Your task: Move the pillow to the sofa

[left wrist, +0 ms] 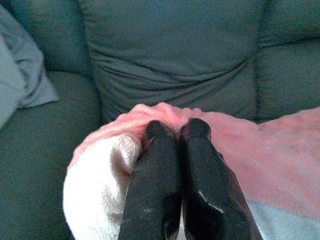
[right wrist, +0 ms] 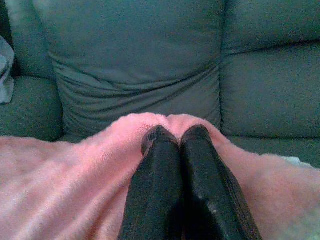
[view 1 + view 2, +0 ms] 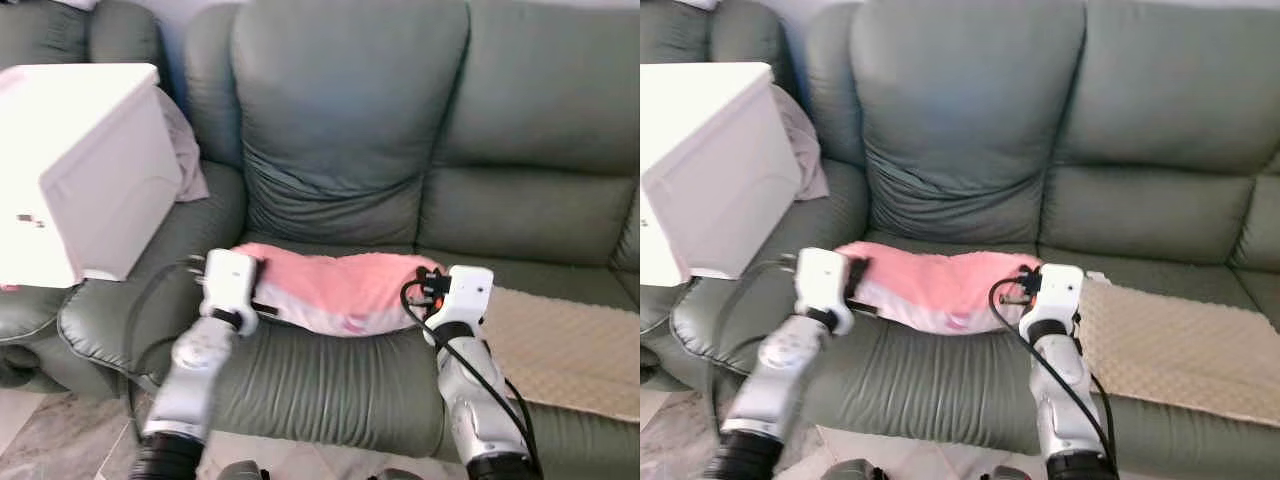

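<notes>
Setting: grey-green sofa (image 3: 350, 120) across the head views, white box (image 3: 80, 170) on its left armrest, grey cloth (image 3: 185, 150) tucked behind the box, beige mat (image 3: 560, 340) on the right seat.
Left eye view: pink pillow (image 3: 335, 290) is held up at the middle seat; left gripper (image 3: 262, 300) at its left end, right gripper (image 3: 425, 290) at its right end.
Right eye view: same layout; pillow is still held in the air, not yet set down.
Left wrist view: black fingers (image 1: 155, 190) pressed together, pinching pillow fabric at the white-pink end.
Right wrist view: fingers (image 2: 160, 185) closed on pink fabric too.
Risk: pillow hangs from the grippers; pulling back while clamped would carry it away from the seat.
Room: open seat and backrest behind; box crowds left, mat lies just right.
</notes>
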Tool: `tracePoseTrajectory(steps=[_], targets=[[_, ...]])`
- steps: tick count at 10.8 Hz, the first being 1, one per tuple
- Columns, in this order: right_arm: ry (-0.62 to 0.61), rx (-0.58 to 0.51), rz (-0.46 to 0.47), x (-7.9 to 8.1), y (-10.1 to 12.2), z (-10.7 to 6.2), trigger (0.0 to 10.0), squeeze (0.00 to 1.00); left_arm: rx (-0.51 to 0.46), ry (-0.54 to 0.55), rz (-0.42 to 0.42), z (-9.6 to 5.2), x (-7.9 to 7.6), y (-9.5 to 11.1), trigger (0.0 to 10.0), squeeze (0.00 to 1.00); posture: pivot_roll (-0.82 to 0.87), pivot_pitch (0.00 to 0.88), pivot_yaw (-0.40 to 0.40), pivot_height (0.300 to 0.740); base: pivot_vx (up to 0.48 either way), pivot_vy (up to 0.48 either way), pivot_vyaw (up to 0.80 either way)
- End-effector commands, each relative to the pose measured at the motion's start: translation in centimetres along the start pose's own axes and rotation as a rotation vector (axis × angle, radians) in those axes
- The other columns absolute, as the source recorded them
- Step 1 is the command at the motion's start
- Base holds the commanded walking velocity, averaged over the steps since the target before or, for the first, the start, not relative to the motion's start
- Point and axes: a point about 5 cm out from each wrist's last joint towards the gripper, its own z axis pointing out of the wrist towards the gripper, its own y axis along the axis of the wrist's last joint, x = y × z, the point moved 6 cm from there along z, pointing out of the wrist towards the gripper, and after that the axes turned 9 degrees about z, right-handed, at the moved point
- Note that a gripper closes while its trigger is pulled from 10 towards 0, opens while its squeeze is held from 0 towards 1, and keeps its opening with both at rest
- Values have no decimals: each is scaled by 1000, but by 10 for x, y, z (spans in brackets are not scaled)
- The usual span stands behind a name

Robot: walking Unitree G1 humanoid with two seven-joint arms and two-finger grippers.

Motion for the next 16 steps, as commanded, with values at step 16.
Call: tracePoseTrajectory(steps=[16], targets=[[10, -53, -14, 2, 18, 9, 10000, 0, -101, 47, 35, 14, 7, 27, 10000, 0, 1, 0, 37, 636, 15, 0, 0]])
